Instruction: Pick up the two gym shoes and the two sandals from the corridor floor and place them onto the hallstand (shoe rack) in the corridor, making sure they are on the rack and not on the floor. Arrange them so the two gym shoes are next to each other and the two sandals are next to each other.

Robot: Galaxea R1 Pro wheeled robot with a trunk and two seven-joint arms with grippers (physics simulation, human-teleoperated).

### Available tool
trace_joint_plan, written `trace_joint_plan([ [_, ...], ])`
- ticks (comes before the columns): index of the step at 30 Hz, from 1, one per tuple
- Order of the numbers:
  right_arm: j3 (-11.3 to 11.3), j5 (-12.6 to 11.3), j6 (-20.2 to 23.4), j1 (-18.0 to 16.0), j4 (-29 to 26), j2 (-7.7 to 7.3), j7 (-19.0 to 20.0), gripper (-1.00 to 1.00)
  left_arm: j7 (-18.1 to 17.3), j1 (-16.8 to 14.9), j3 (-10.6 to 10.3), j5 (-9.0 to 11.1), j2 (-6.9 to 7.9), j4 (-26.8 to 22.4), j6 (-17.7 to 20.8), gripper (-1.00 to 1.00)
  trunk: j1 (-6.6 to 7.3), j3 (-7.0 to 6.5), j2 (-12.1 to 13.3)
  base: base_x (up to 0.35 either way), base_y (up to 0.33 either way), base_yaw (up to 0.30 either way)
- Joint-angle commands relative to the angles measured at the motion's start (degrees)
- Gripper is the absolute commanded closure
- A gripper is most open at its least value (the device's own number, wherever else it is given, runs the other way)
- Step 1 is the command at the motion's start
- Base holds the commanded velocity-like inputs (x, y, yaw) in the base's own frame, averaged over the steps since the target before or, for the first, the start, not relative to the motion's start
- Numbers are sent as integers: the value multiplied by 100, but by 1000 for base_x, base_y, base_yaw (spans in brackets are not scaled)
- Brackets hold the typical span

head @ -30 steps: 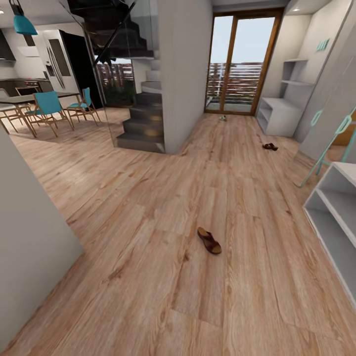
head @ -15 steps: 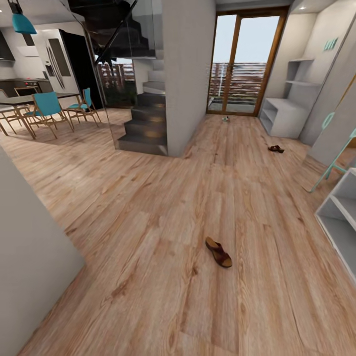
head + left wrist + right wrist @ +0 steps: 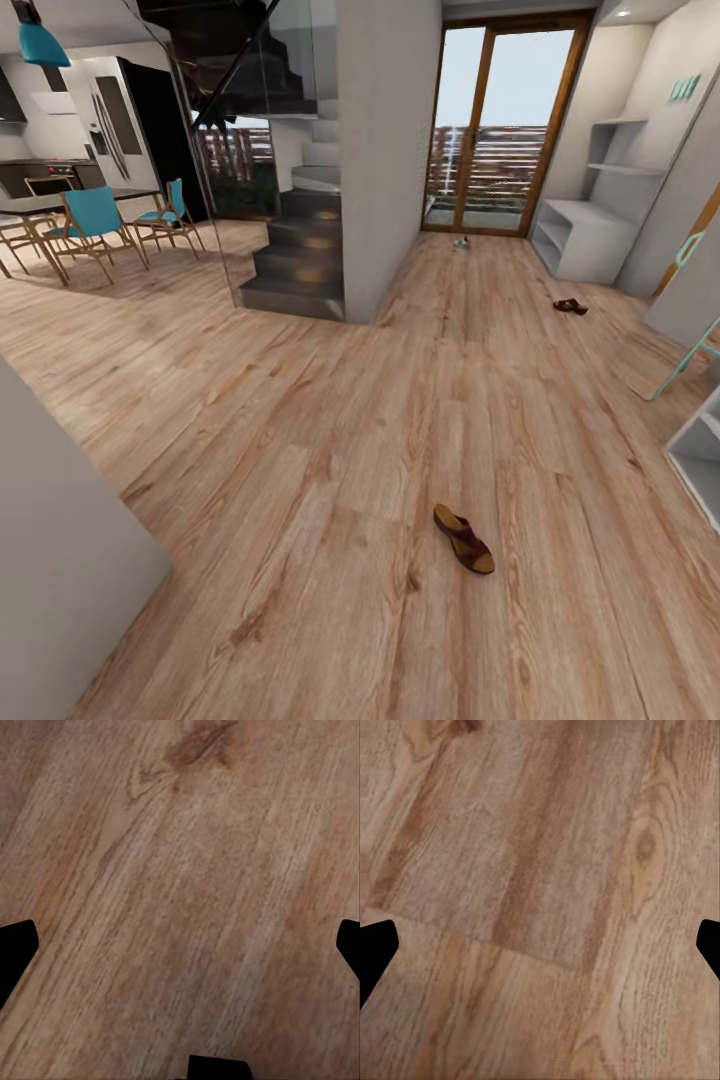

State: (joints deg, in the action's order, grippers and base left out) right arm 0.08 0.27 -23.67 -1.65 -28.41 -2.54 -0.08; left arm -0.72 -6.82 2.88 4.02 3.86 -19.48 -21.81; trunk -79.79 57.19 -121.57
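One dark-brown sandal (image 3: 463, 538) with a tan footbed lies on the light wood-plank corridor floor (image 3: 330, 480), near and slightly right of centre in the head view. The second sandal (image 3: 570, 306) lies far off at the right. A small white gym shoe (image 3: 460, 242) sits by the glass door. A low white open-fronted bench unit (image 3: 585, 240) stands at the far right under thin wall shelves. The left gripper (image 3: 180, 949) and the right gripper (image 3: 540, 949) hang open over bare planks, dark fingertips (image 3: 15, 952) wide apart.
A corner of another white open-fronted shelf unit (image 3: 700, 455) shows at the right edge, with a teal chair leg (image 3: 685, 360) beyond it. A grey wall block (image 3: 60, 570) stands near left. Dark stairs (image 3: 300, 250) and a pillar (image 3: 385, 150) lie ahead, dining chairs (image 3: 95, 220) at far left.
The whole head view has shifted: the camera moved, so the near sandal sits lower and further right in the picture and the right shelf unit has slid toward the edge. The shoes lie still.
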Motion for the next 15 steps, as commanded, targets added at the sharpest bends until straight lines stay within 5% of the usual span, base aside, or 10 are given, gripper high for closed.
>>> trace_joint_plan([
  [1,1,2,-16,-2,2,-1,-1,-100,-8,-3,-7,41,0,6,-17,-100,-2,4,-1,284,208,0],
  [15,1,0,-16,-2,2,-1,-1,-100,-8,-3,-7,12,0,6,-17,-100,-2,4,-1,301,166,0],
])
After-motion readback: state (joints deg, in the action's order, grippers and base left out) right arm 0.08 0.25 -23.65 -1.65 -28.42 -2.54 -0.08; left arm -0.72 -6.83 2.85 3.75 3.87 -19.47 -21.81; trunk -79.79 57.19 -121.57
